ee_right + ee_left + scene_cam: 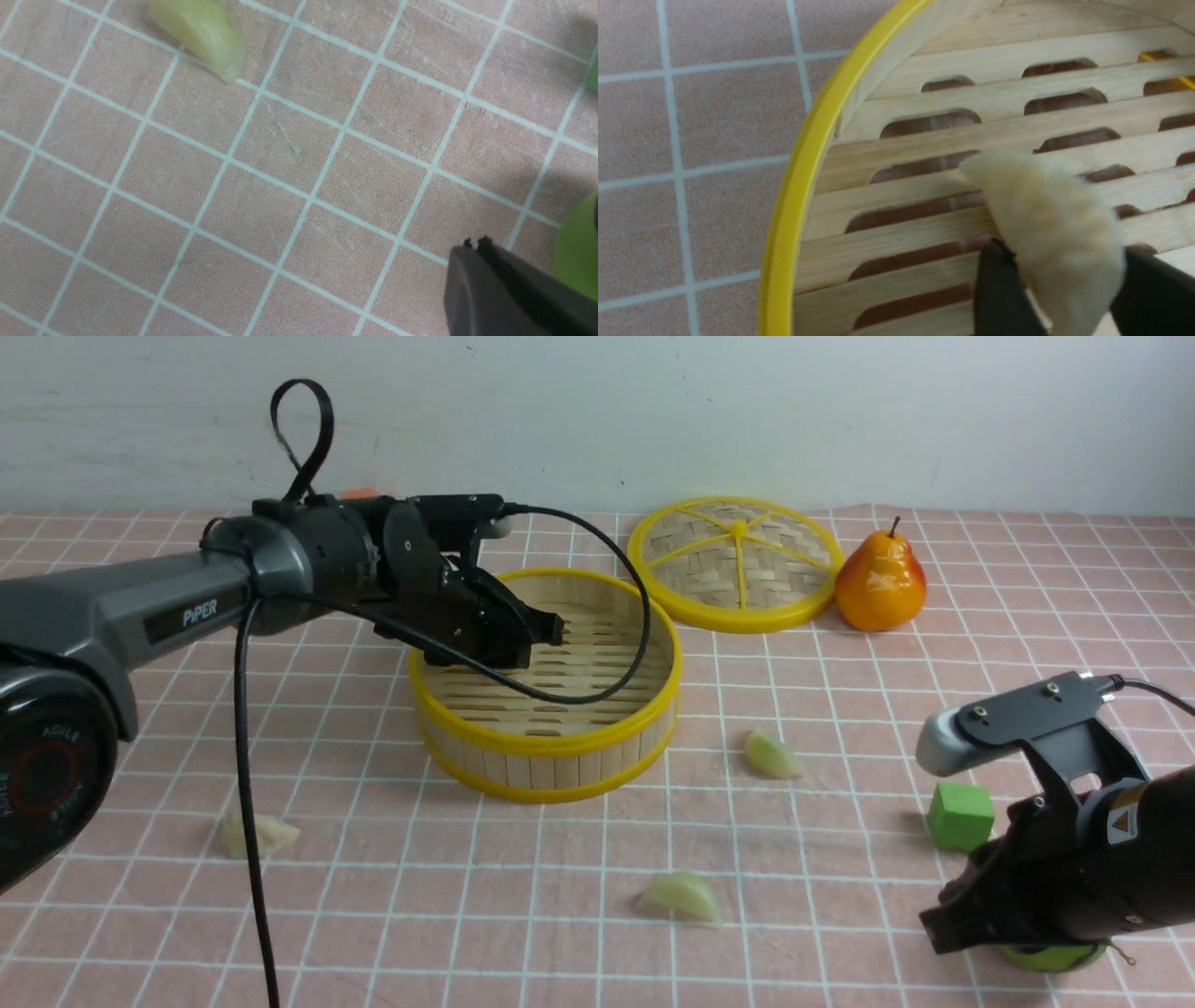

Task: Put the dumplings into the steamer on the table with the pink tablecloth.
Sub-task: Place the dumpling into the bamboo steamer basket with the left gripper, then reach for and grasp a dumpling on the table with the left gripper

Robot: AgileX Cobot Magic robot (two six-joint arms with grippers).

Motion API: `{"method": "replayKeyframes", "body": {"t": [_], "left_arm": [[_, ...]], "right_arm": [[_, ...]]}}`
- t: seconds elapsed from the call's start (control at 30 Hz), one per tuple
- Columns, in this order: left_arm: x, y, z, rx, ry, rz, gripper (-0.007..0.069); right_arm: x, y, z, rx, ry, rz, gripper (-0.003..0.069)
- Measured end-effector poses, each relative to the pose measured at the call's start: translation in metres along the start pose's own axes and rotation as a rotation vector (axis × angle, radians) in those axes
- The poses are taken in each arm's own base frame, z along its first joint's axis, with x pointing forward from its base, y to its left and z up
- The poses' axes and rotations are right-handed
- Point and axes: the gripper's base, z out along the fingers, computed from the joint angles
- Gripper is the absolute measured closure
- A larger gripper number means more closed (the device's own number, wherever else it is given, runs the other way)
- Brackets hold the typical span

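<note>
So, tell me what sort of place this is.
Probably a robot test bench staged as a kitchen, not a real one: bare white wall, pink grid tablecloth, and props such as a bamboo steamer, a glossy pear and a green cube.

The table [840, 915] carries steamer [546, 744], lid [735, 565], pear [880, 581], cube [960, 816], three dumplings [773, 755] and perhaps a green fruit [1055, 958].

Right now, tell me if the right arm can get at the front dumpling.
Probably yes. The front dumpling lies on open cloth with nothing between it and the right gripper; its shut jaws must open first.
</note>
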Motion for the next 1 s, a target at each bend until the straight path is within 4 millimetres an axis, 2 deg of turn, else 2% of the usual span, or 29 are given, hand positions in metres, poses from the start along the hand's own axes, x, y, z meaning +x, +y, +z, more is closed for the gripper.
{"method": "replayKeyframes", "body": {"t": [0.03, 0.1, 0.13, 0.17, 0.2, 0.3, 0.33, 0.37, 0.4, 0.43, 0.5, 0.6, 0.63, 0.67, 0.7, 0.77, 1.0], "left_arm": [[-0.001, -0.001, -0.004, 0.002, 0.021, -0.011, 0.0204], [-0.003, -0.002, -0.009, 0.002, 0.039, -0.02, 0.0167], [-0.014, -0.006, -0.028, -0.008, 0.061, -0.029, 0.0123], [-0.014, -0.006, -0.029, -0.011, 0.067, -0.03, 0.0123], [-0.032, -0.009, -0.063, -0.047, 0.061, -0.035, 0.0104], [-0.046, -0.008, -0.118, -0.155, 0.061, -0.016, 0.0097], [-0.043, -0.004, -0.134, -0.218, 0.09, -0.015, 0.0095], [-0.044, -0.004, -0.137, -0.217, 0.082, -0.021, 0.0095], [-0.029, 0.008, -0.151, -0.304, 0.151, -0.041, 0.0095], [-0.029, 0.008, -0.153, -0.304, 0.145, -0.048, 0.0095], [0.01, 0.03, -0.142, -0.366, 0.252, -0.115, 0.0093], [0.06, 0.061, -0.12, -0.407, 0.295, -0.268, 0.0093], [0.062, 0.064, -0.119, -0.407, 0.283, -0.283, 0.0093], [0.083, 0.078, -0.111, -0.43, 0.276, -0.406, 0.0093], [0.084, 0.081, -0.11, -0.431, 0.267, -0.422, 0.0093], [0.099, 0.094, -0.107, -0.462, 0.24, -0.579, 0.0093], [0.105, 0.098, -0.093, -0.46, 0.233, -0.641, 0.0093]], "right_arm": [[0.0, 0.0, 0.0, 0.0, 0.001, 0.0, 0.0649], [0.0, 0.0, 0.0, 0.0, 0.001, 0.0, 0.0648], [0.0, 0.0, 0.0, 0.0, 0.001, 0.0, 0.0648], [0.0, 0.0, 0.0, 0.0, 0.001, 0.0, 0.0648], [0.0, 0.0, 0.0, 0.0, 0.001, 0.0, 0.0648], [0.0, 0.0, 0.0, 0.0, 0.004, -0.001, 0.0647], [0.001, 0.0, 0.0, 0.001, 0.007, -0.003, 0.0647], [0.001, 0.0, 0.0, 0.001, 0.007, -0.003, 0.0647], [0.001, 0.0, 0.0, 0.001, 0.008, -0.004, 0.0647], [0.001, 0.0, 0.0, 0.001, 0.008, -0.004, 0.0645], [0.0, 0.0, 0.0, 0.002, 0.005, -0.005, 0.0643], [0.0, 0.0, 0.0, 0.001, -0.003, -0.003, 0.0638], [0.0, 0.0, 0.0, 0.001, -0.003, -0.002, 0.0638], [-0.001, 0.0, 0.0, 0.0, -0.007, 0.0, 0.0637], [-0.001, 0.0, 0.0, 0.0, -0.008, 0.0, 0.0638], [-0.001, 0.0, 0.0, -0.001, -0.01, 0.002, 0.0634], [-0.001, 0.001, 0.0, -0.006, -0.015, 0.013, 0.0627]]}}
